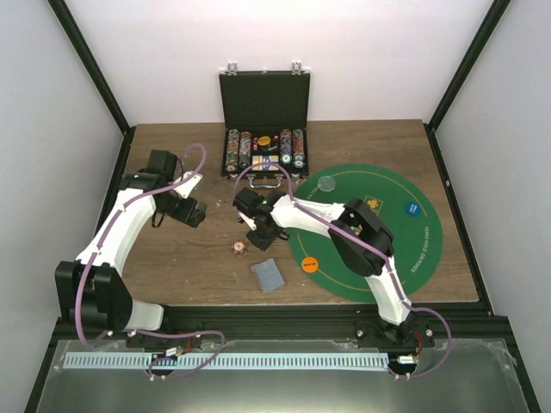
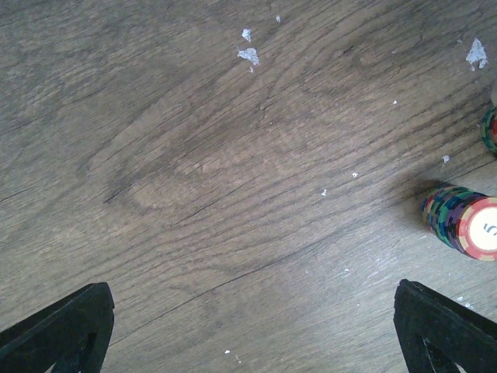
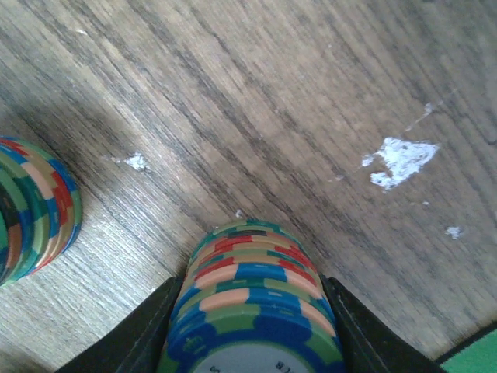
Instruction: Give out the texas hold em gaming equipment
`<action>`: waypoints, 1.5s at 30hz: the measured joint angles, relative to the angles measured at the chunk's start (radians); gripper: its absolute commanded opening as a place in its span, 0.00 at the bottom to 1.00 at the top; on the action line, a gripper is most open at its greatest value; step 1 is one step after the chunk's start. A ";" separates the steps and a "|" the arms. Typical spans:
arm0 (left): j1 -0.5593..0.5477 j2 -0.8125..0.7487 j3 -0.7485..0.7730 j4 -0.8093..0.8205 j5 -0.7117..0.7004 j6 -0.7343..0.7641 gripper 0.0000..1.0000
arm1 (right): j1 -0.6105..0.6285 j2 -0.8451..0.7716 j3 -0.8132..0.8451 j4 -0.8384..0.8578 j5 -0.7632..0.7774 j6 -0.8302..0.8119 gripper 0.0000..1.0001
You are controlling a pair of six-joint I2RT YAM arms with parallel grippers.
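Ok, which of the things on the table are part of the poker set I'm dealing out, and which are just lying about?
Part of the job: gripped chip stack, loose chip stack, racked chips, playing cards, orange disc, clear disc, blue disc, black case, green mat.
Just lying about: grey-blue square.

Robot lab: white-walled, black-framed enclosure [image 1: 362,52] around table [image 1: 185,262].

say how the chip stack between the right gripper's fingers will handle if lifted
The chip stack looks like separate striped discs, so it may shear or spill if tilted. The right gripper flanks its sides only, so lower chips could drop. Each chip looks rigid.
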 measured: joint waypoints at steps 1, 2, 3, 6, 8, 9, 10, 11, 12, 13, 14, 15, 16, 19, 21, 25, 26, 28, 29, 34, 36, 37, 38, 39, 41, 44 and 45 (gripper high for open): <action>0.000 0.000 0.000 0.000 0.000 0.000 1.00 | 0.000 0.000 0.003 -0.005 0.002 0.000 0.01; 0.000 0.000 0.000 0.000 0.000 0.000 1.00 | -0.001 0.000 0.008 -0.010 0.004 0.000 0.01; 0.000 0.000 0.000 0.000 0.000 0.000 1.00 | -0.003 0.000 0.017 -0.017 0.007 0.001 0.01; 0.000 0.000 0.000 0.000 0.000 0.001 1.00 | -0.013 -0.001 0.039 -0.020 0.010 0.002 0.01; 0.000 0.000 0.000 0.000 0.000 0.002 1.00 | -0.018 -0.004 0.051 -0.019 0.010 0.002 0.01; 0.000 0.000 0.000 0.000 0.000 0.002 1.00 | -0.022 -0.007 0.055 -0.018 0.009 0.002 0.01; 0.000 0.000 0.000 0.000 0.000 0.002 1.00 | -0.025 -0.010 0.057 -0.018 0.008 0.002 0.01; 0.000 0.000 0.000 0.000 0.000 0.002 1.00 | -0.032 -0.015 0.058 -0.018 0.005 0.002 0.01; 0.000 0.000 0.000 0.000 0.000 0.002 1.00 | -0.038 -0.020 0.058 -0.019 0.002 0.002 0.01; 0.000 0.000 0.000 0.000 0.000 0.002 1.00 | -0.047 -0.025 0.058 -0.021 -0.002 0.002 0.01; 0.000 0.000 0.000 0.000 0.000 0.002 1.00 | -0.060 -0.032 0.058 -0.022 -0.004 0.002 0.01; 0.000 0.000 0.000 0.000 0.000 0.002 1.00 | -0.074 -0.039 0.057 -0.022 -0.005 0.002 0.01; 0.000 -0.001 0.000 0.000 0.000 0.003 1.00 | -0.097 -0.052 0.053 -0.020 -0.008 0.002 0.01; 0.000 -0.006 0.000 0.000 0.000 0.003 1.00 | -0.185 -0.106 0.014 -0.009 -0.017 0.003 0.01; 0.000 -0.009 0.000 0.000 0.000 0.003 1.00 | -0.284 -0.169 -0.045 0.011 -0.025 0.006 0.01; 0.000 -0.013 0.000 0.000 0.001 0.003 1.00 | -0.518 -0.276 -0.158 0.043 -0.023 0.009 0.01; 0.000 -0.014 0.000 0.000 0.001 0.003 1.00 | -0.576 -0.294 -0.183 0.055 -0.021 0.010 0.01; 0.000 -0.014 0.000 0.000 0.002 0.003 1.00 | -0.676 -0.316 -0.221 0.069 -0.018 0.011 0.01; 0.000 -0.014 0.000 -0.001 0.003 0.003 1.00 | -0.727 -0.322 -0.241 0.080 -0.018 0.011 0.01; 0.000 -0.014 0.000 -0.002 0.010 0.003 1.00 | -0.900 -0.319 -0.282 0.111 -0.018 0.010 0.01; 0.000 -0.014 0.000 -0.003 0.013 0.003 1.00 | -0.960 -0.312 -0.282 0.135 -0.029 0.009 0.01; 0.000 -0.014 0.000 -0.003 0.016 0.003 1.00 | -0.988 -0.308 -0.282 0.150 -0.031 0.010 0.01; 0.000 -0.014 0.000 -0.003 0.019 0.003 1.00 | -1.017 -0.301 -0.281 0.163 -0.035 0.009 0.01; 0.000 -0.014 0.000 -0.003 0.021 0.004 1.00 | -1.041 -0.294 -0.278 0.172 -0.036 0.009 0.01; 0.000 -0.012 0.000 -0.003 0.026 0.006 1.00 | -1.090 -0.269 -0.268 0.191 -0.038 0.009 0.01; 0.000 -0.006 0.000 -0.003 0.026 0.008 1.00 | -1.141 -0.220 -0.245 0.214 -0.039 0.005 0.01; 0.000 -0.003 0.000 -0.003 0.026 0.010 1.00 | -1.155 -0.206 -0.239 0.220 -0.039 0.005 0.01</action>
